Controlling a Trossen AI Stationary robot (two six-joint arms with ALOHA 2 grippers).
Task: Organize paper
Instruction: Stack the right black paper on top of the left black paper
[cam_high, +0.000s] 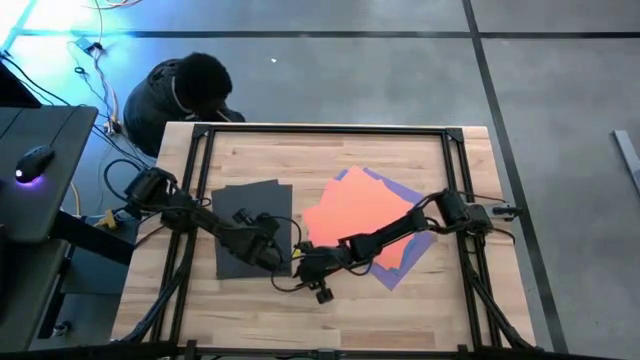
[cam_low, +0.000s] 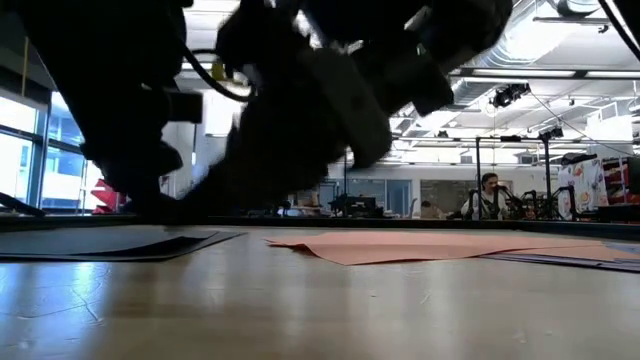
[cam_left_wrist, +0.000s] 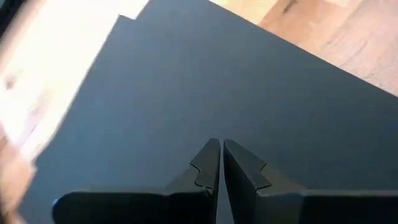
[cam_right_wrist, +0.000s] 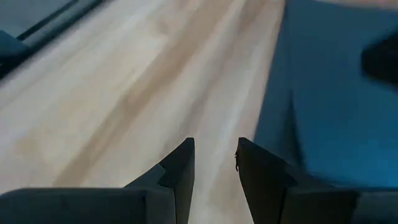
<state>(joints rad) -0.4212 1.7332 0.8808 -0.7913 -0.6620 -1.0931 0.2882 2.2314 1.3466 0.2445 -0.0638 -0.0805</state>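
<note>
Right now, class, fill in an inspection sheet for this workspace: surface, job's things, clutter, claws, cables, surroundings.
Surface: wooden table in a dark frame.
Job's things: dark grey paper lies flat on the left side; orange sheet tops a fanned pile with purple sheet beneath. The grey paper shows in the right wrist view.
Clutter: nothing seen.
Claws: left claw shut, over the grey paper; right claw parted over bare wood beside the grey paper, gripping nothing.
Cables: wires on the floor, upper left.
Surroundings: seated person at the table's far edge; mouse on a side desk.
</note>
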